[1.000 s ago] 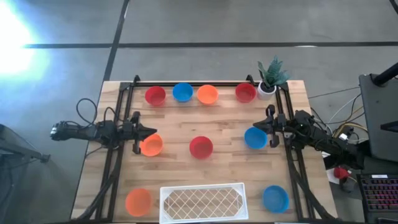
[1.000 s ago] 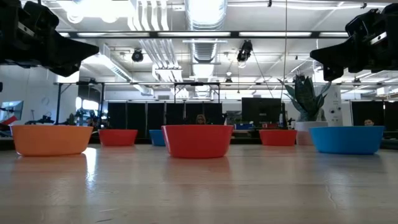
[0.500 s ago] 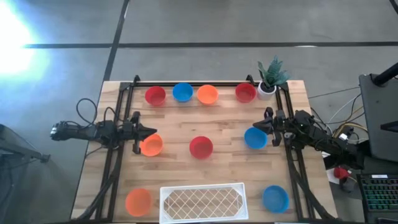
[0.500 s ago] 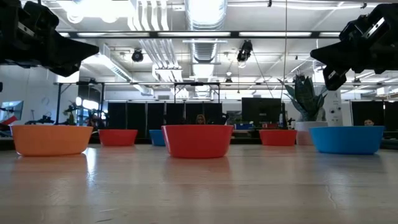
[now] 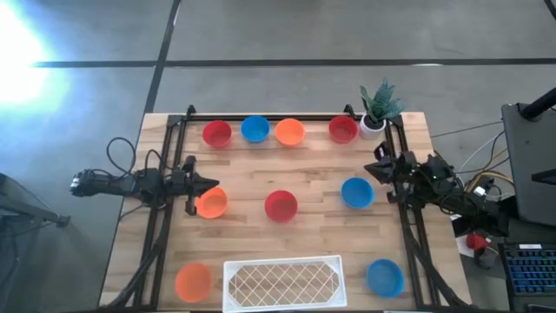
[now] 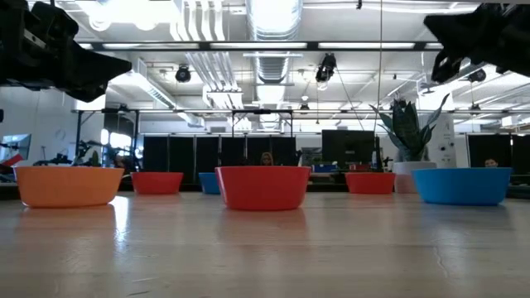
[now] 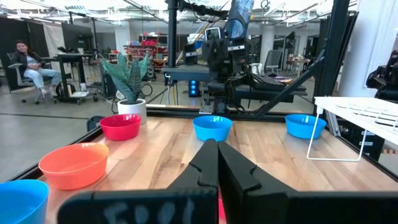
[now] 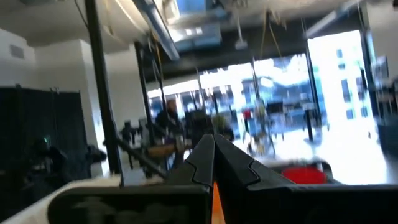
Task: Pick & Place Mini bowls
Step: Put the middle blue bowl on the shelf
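Several mini bowls in red, orange and blue rest upright on the wooden table. A row stands along the far edge: red [image 5: 217, 133], blue [image 5: 254, 129], orange [image 5: 289, 132], red [image 5: 343, 129]. Across the middle stand an orange bowl [image 5: 211, 203], a red bowl [image 5: 281, 206] and a blue bowl [image 5: 356, 192]. An orange bowl [image 5: 193, 282] and a blue bowl [image 5: 385, 277] sit near the front. My left gripper [image 5: 205, 184] is shut and level, high above the middle orange bowl's [image 6: 69, 185] far-left rim. My right gripper [image 5: 370, 169] is shut, tipped upward, high beside the middle blue bowl [image 6: 461, 185].
A white lattice tray [image 5: 283, 283] lies at the near edge between the two front bowls. A potted green plant [image 5: 377, 111] stands at the far right corner. Black frame rails [image 5: 163, 217] run along both table sides. The wood between the bowl rows is bare.
My right gripper has risen and tipped its fingertips upward with a slight roll, drawing back from over the middle blue bowl toward the table's right edge. It stays shut. No bowl has moved.
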